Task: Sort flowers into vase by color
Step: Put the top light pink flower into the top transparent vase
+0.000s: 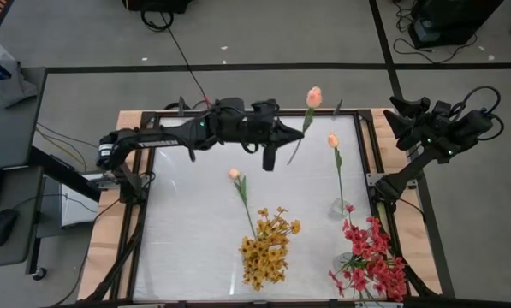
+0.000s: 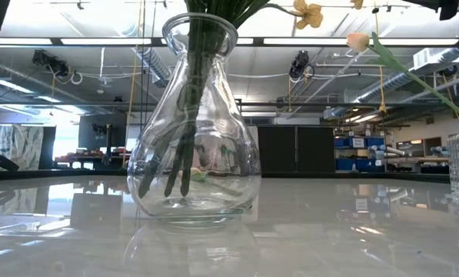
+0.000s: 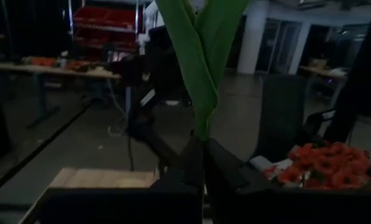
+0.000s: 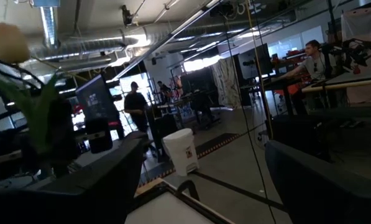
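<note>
Peach-budded flower hangs above the table's far side, its stem clamped in the left gripper, bud away from it, while the right gripper waits wide beyond the right edge.

Red-pink cluster & yellow-orange cluster near high view's bottom edge; their vases hidden under blooms. Low view: big glass vase shows stems only, blooms cropped at top. Left wrist view: held stem's bud out of frame.
</note>
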